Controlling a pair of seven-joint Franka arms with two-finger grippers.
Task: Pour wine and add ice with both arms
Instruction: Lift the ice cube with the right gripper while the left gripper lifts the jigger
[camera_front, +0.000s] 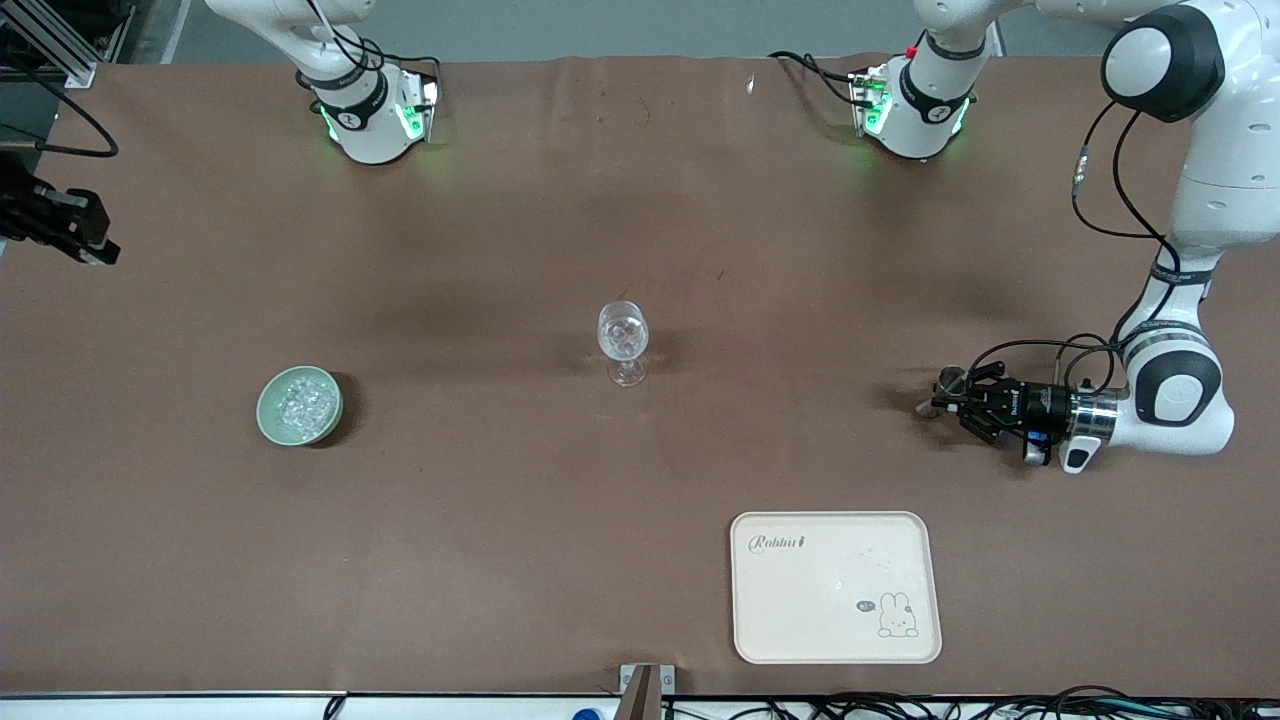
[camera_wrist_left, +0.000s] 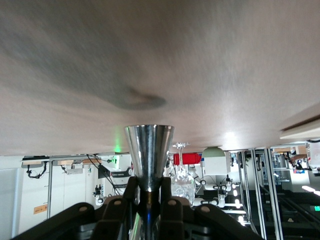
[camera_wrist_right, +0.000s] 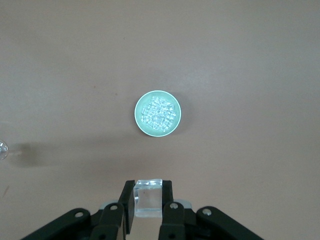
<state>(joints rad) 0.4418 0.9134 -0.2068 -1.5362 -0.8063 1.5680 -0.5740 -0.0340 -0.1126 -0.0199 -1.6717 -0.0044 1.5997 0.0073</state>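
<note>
Pinching clear ice cube (camera_wrist_right: 148, 198), right gripper (camera_wrist_right: 148, 200) hangs over brown table (camera_front: 500, 250). Left gripper (camera_front: 950, 398), low at left arm's end, clamps silver metal jigger (camera_wrist_left: 149, 155). Ice (camera_front: 301, 402) fills green bowl (camera_front: 268, 420); clear stemmed glass (camera_front: 624, 340) mid-table.

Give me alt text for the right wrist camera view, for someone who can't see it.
The right gripper holds one clear ice cube between its black fingers, high above a brown table. In mid-picture sits a small green bowl filled with more ice. The wine glass just shows at the frame's edge.
</note>
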